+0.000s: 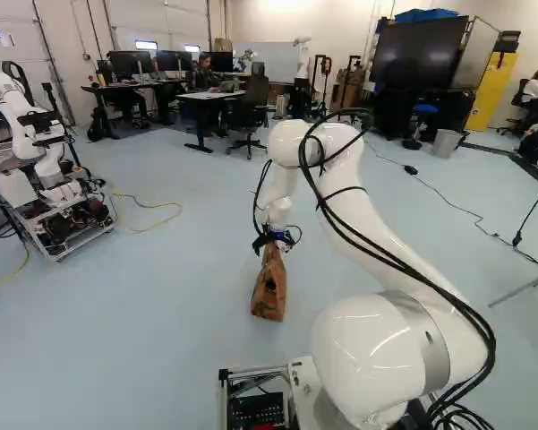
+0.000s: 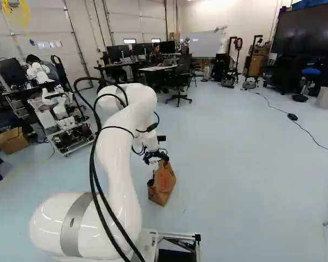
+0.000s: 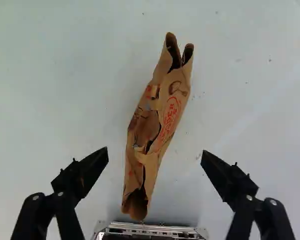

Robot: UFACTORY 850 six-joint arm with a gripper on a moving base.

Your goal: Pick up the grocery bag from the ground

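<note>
Well, my jaws stand wide apart over the paper grocery bag (image 2: 164,183); likely light and easily crushed, I'd pinch its creased top (image 3: 149,126) midway.

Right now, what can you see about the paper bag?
The bag looks like crumpled brown paper, with red and dark print. Its top is squeezed narrow, with gaps along it. It seems to stand on the floor, beneath the open gripper. Neither finger touches it.
</note>
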